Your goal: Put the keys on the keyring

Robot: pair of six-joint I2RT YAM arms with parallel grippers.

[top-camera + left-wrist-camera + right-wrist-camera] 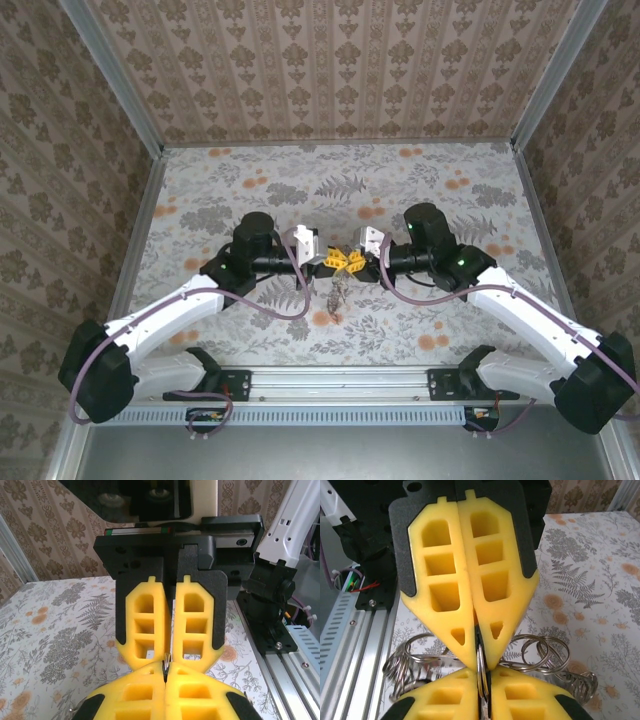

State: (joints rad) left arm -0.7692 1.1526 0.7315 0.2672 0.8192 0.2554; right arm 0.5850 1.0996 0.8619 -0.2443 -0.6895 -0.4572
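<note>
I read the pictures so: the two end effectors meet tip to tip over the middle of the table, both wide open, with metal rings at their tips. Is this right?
Not wide open. The right wrist view shows the left end effector and the right end effector both shut, pinching one metal ring. The rest holds.

The keyring [480, 664] stands edge-on, a thin bright metal band pinched in the closed fingertips of the right gripper [482, 680]. Its upper edge runs into the tips of the left gripper [476, 647], which clamp it too. Silver wire loops [540, 652] fan out on both sides just behind those tips. The keys [335, 293] hang as a small dull cluster below both grippers, too small to tell apart.
</note>
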